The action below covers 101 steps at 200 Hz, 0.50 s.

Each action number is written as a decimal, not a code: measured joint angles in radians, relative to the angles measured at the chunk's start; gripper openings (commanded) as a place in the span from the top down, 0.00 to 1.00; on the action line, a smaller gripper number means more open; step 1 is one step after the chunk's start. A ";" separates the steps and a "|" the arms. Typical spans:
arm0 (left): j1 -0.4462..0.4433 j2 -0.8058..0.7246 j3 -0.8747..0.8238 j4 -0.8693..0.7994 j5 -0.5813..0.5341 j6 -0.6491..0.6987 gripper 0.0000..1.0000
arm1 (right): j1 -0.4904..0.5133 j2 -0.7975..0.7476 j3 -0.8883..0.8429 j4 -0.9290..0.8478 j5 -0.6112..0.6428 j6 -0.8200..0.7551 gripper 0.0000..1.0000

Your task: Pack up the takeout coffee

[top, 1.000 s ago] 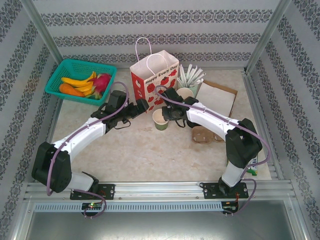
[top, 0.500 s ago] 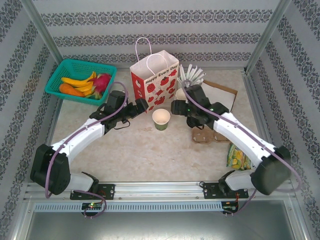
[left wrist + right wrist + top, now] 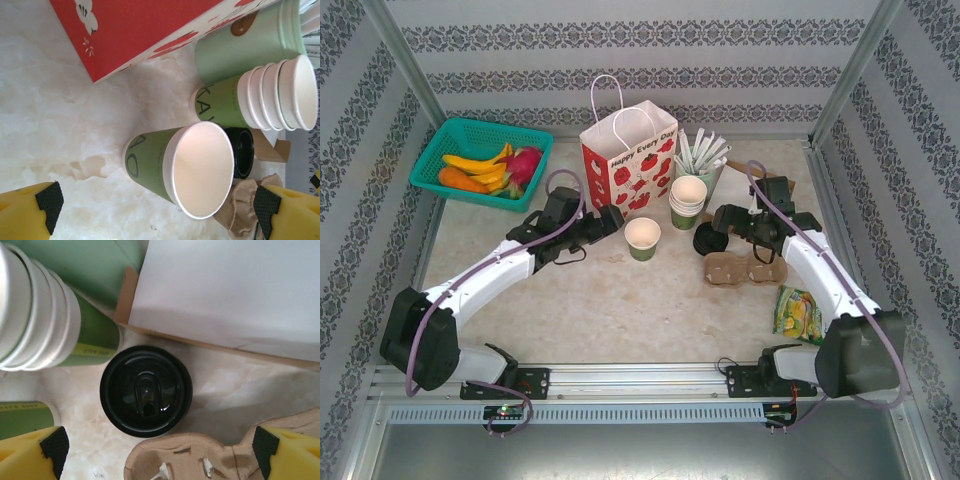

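The takeout coffee [image 3: 642, 238], a small dark-green paper cup with a cream inside, stands upright and lidless on the table in front of the red-and-white paper bag [image 3: 628, 160]. In the left wrist view the cup [image 3: 195, 167] sits ahead of my open left gripper [image 3: 155, 210], untouched. My left gripper [image 3: 616, 222] hangs just left of the cup. My right gripper [image 3: 718, 225] is open to the cup's right, above a black lid [image 3: 146, 391] that lies on the table. In the right wrist view the gripper [image 3: 157, 452] holds nothing, and the cup [image 3: 22, 420] shows at the left edge.
A nested stack of green cups [image 3: 688, 200] stands beside the bag. A brown pulp cup carrier [image 3: 740, 268] lies right of the lid. Behind are a holder of stirrers [image 3: 705, 155] and white sheets on cardboard [image 3: 755, 195]. A teal fruit basket [image 3: 525, 135] sits back left, a snack packet [image 3: 798, 312] front right.
My right gripper let go of the single cup, opened wide and drew back to the right over the black lid. The cup stays standing. The left arm shifted only slightly.
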 measured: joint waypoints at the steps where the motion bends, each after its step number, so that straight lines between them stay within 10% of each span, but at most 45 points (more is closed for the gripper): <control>1: -0.001 0.000 0.000 -0.001 -0.002 0.000 0.00 | 0.000 0.002 0.000 0.000 -0.001 0.000 0.08; 101: -0.042 0.029 0.042 -0.048 -0.127 0.009 0.00 | 0.000 0.140 -0.040 0.093 -0.066 -0.103 0.28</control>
